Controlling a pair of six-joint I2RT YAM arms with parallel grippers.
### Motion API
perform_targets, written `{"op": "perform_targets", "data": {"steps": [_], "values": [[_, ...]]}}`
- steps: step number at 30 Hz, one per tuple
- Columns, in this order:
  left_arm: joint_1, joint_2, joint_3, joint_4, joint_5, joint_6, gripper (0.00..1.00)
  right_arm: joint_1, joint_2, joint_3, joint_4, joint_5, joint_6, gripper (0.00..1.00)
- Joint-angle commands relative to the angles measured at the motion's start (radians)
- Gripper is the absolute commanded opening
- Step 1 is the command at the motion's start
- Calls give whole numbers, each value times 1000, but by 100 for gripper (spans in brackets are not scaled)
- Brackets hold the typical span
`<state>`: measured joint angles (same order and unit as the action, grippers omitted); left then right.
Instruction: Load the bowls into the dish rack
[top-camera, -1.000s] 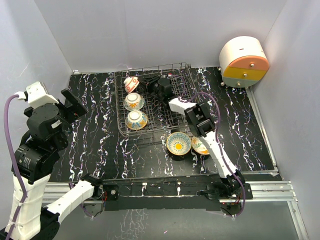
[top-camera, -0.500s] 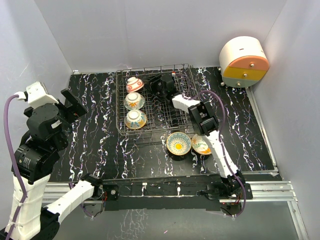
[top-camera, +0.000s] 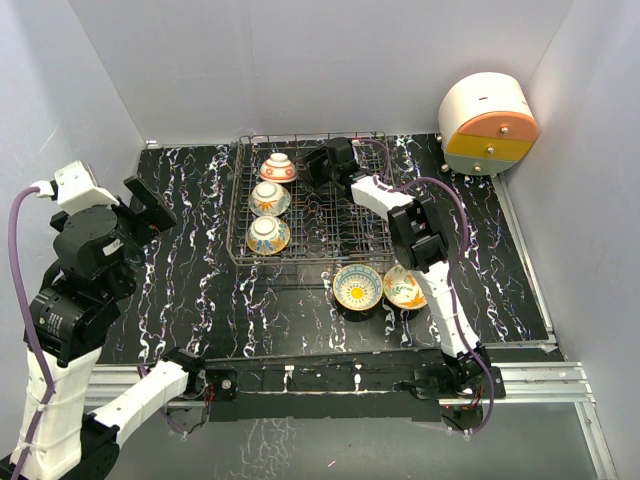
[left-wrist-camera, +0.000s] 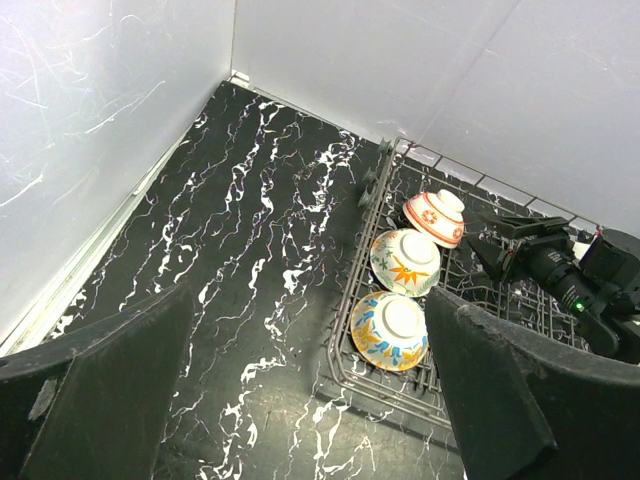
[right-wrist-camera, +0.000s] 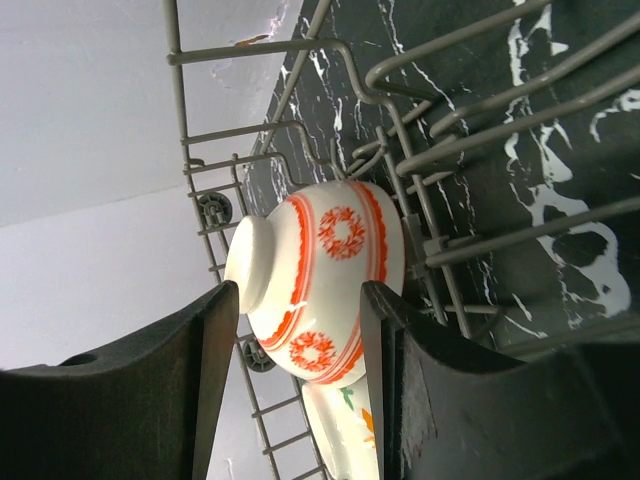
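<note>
The dark grey wire dish rack (top-camera: 345, 235) stands at the back middle of the table. Three bowls sit upside down in its left column: a red-patterned one (top-camera: 277, 167), an orange-green one (top-camera: 268, 198) and a blue-orange one (top-camera: 265, 234). A blue-yellow bowl (top-camera: 357, 287) and a cream-green bowl (top-camera: 404, 289) sit upright on the table in front of the rack. My right gripper (top-camera: 308, 165) is open inside the rack, just right of the red bowl (right-wrist-camera: 310, 270). My left gripper (top-camera: 145, 210) is open and empty, raised at the far left.
A round white, orange and yellow drawer unit (top-camera: 488, 122) stands at the back right corner. White walls close in the left, back and right sides. The right arm's cable loops over the rack's right part (top-camera: 430, 190).
The rack with its three bowls has shifted to the right and squared up. My right gripper has drawn back to the right, off the red bowl. The left arm has not moved.
</note>
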<state>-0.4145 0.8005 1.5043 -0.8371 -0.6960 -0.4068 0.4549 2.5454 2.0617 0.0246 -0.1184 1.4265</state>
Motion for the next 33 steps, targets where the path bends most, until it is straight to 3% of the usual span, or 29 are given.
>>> {"op": "perform_targets", "data": {"steps": [1, 7, 11, 14, 17, 22, 25, 29, 33], "values": [[-1, 9, -6, 16, 12, 16, 97, -6, -101, 24, -61, 48, -87, 54], [-1, 4, -11, 9, 17, 9, 97, -6, -68, 220, -239, 16, -270, 54], [-1, 5, -14, 6, 26, 0, 97, -4, -89, 250, -315, 29, -410, 55], [-2, 6, -16, 5, 37, -3, 97, -2, -97, 274, -369, 33, -520, 67], [-1, 25, -25, 27, 97, 51, 97, 2, -121, 286, -430, 45, -610, 71], [-1, 159, -4, 1, 160, 131, 97, 6, -250, 217, -516, 75, -741, 73], [-1, 219, -10, 101, 220, 158, 97, 7, -366, 157, -558, 98, -837, 74], [-1, 329, 15, 216, 352, 179, 97, 7, -535, 46, -613, 120, -955, 82], [0, 536, 76, 252, 438, 166, 97, 1, -697, -93, -691, 121, -1030, 92]]}}
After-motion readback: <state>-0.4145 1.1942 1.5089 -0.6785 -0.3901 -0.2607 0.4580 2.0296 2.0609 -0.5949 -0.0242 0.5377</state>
